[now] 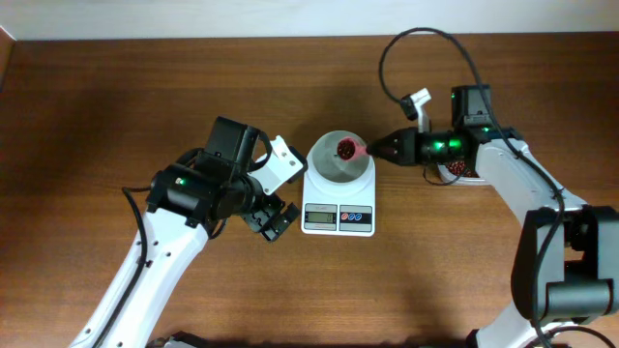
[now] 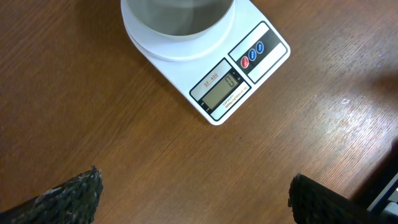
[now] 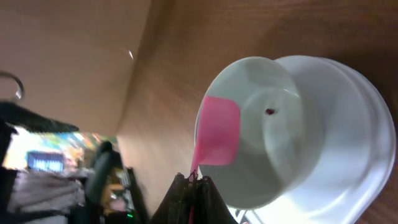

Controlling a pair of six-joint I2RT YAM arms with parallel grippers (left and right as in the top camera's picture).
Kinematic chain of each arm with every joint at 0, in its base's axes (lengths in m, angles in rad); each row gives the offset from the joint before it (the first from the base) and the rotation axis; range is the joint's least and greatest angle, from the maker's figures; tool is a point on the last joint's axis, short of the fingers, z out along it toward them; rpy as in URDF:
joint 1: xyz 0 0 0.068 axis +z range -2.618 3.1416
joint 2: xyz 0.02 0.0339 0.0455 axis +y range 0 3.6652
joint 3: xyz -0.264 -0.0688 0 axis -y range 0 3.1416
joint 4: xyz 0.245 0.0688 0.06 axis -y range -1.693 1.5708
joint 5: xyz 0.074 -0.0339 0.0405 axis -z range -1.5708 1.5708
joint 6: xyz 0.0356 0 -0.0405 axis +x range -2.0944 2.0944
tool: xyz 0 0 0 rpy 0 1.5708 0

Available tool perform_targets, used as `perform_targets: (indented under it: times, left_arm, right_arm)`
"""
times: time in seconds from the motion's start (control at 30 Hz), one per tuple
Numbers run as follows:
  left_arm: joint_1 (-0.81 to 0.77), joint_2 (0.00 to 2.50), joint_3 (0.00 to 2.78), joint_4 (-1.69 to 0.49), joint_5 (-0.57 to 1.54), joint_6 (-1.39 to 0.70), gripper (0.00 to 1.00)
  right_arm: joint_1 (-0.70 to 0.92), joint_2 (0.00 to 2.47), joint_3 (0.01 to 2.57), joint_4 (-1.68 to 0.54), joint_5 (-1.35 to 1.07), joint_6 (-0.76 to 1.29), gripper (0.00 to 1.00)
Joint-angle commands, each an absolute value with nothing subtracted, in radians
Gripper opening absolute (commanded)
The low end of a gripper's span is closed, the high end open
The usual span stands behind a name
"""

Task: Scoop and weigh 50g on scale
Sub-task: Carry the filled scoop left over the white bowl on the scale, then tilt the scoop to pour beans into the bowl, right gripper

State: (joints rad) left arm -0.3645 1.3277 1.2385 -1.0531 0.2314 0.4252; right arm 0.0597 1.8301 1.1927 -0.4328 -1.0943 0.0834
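Note:
The white scale point(image 1: 338, 218) stands mid-table with a white bowl point(image 1: 338, 162) on its platform. My right gripper point(image 1: 370, 150) is shut on the handle of a pink scoop point(image 1: 347, 148), which hangs over the bowl with dark red-brown beans point(image 1: 345, 148) in it. In the right wrist view the scoop point(image 3: 217, 130) is seen from behind over the bowl point(image 3: 292, 149), where a single bean point(image 3: 270, 111) lies. My left gripper point(image 1: 275, 218) stands open just left of the scale, over bare table. Its fingertips point(image 2: 71, 198) are wide apart, with the scale point(image 2: 239, 74) ahead of them.
A container of beans point(image 1: 462, 172) sits partly hidden under my right arm, right of the scale. The scale's display and red and blue buttons point(image 2: 252, 55) face the table's front edge. The wooden table point(image 1: 116, 97) reaches out on all sides.

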Motion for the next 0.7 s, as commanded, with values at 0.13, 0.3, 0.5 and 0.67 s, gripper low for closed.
perform_targets:
  times: [0.13, 0.3, 0.5, 0.67]
  left_arm:
    - [-0.366, 1.309, 1.231, -1.051, 0.246, 0.416, 0.99]
    - [-0.366, 1.309, 1.231, -1.052, 0.246, 0.416, 0.99]
    - [-0.366, 1.309, 1.231, -1.052, 0.246, 0.416, 0.99]
    - [-0.366, 1.309, 1.231, -1.052, 0.246, 0.416, 0.99]
  right_arm:
    - [0.079, 1.820, 1.209, -0.429, -1.056, -0.075, 0.04]
    - [0.113, 1.774, 1.211, -0.429, -0.908, -0.076, 0.04]
    - [0.159, 1.706, 1.211, -0.429, -0.801, -0.098, 0.04]
    - [0.171, 1.688, 1.212, -0.442, -0.727, -0.106, 0.04]
